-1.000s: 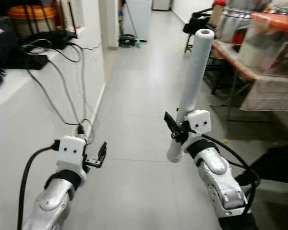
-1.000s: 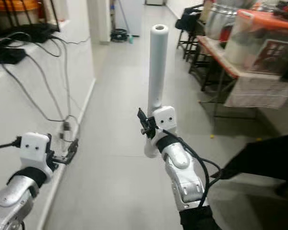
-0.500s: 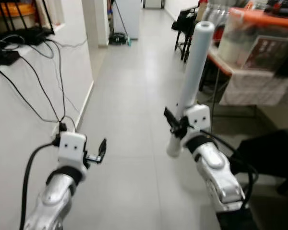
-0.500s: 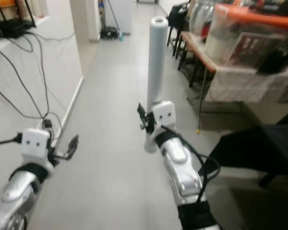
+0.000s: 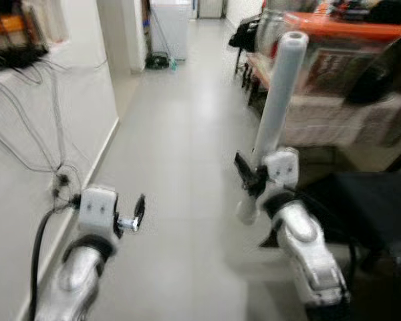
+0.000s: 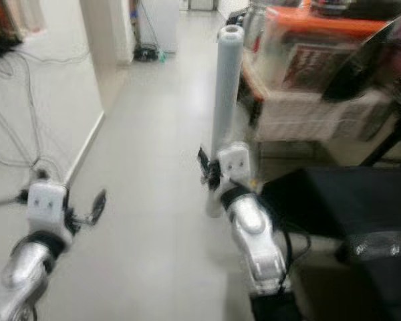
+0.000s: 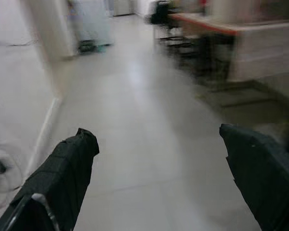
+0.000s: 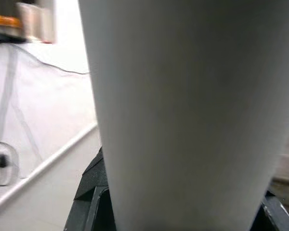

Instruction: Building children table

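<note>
A long white cylindrical table leg [image 5: 275, 114] stands nearly upright in front of me, tilted slightly to the right at its top. My right gripper [image 5: 247, 180] is shut on its lower part, and the leg's lower end pokes out below the grip. In the right wrist view the table leg [image 8: 183, 115] is very close between the black fingers [image 8: 89, 192]. My left gripper [image 5: 138, 212] is held out low on the left, open, with nothing between its fingers [image 7: 62, 168]. The views are blurred.
A grey tiled corridor [image 5: 180, 134] runs ahead. A white wall with hanging cables [image 5: 53, 134] lines the left. On the right stand a table with an orange top [image 5: 347, 30] and a draped cloth, dark chairs [image 5: 244, 37] and a black object [image 5: 367, 200] low down.
The whole picture has shifted: the camera has moved back along the corridor and turned right. The right gripper still holds the leg upright; the left stays open.
</note>
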`<state>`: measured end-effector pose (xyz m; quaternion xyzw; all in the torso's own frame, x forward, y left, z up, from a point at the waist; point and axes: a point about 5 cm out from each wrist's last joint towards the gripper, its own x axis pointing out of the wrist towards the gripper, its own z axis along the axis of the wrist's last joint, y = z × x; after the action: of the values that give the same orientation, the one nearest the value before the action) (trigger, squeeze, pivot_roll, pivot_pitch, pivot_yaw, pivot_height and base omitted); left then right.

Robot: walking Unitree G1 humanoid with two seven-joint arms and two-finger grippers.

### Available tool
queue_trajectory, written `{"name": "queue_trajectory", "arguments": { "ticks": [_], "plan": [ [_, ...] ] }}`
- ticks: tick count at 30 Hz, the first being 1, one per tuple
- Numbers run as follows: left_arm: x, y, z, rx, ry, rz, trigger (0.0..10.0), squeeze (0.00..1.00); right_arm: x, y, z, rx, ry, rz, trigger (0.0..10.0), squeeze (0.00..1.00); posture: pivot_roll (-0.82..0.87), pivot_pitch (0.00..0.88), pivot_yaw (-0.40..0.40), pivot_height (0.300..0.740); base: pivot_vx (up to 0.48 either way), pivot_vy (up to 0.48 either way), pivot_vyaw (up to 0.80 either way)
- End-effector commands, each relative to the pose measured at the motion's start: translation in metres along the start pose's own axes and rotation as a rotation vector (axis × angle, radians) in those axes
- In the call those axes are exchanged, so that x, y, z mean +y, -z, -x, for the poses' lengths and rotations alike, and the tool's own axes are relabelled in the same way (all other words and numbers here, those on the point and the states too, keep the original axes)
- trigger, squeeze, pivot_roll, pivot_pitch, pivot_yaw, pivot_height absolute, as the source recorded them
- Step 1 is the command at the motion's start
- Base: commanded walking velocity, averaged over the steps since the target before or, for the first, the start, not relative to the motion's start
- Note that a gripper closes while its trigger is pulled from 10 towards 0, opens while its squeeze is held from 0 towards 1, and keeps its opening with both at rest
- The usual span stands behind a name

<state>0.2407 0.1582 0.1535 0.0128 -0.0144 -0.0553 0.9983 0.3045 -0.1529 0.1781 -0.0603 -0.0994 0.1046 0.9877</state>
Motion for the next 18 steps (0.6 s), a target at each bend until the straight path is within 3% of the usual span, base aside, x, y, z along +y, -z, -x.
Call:
{"name": "queue_trajectory", "arguments": {
  "ticks": [1,18],
  "plan": [
    [0.0051,-0.0028,0.002,-0.017,-0.018,-0.004,10.0,0.0,0.0053,-0.0076,-0.0008,-0.041,-0.009,-0.017,10.0,0.0,0.07,0.0,-0.027,0.74,0.0,0.0,0.0],
    [0.0009,-0.0011,-0.0026,-0.02,-0.046,-0.057,10.0,0.0,0.0056,-0.0061,0.0015,-0.053,0.028,-0.048,10.0,0.0,0.07,0.0,-0.016,0.74,0.0,0.0,0.0]
  ]
}}
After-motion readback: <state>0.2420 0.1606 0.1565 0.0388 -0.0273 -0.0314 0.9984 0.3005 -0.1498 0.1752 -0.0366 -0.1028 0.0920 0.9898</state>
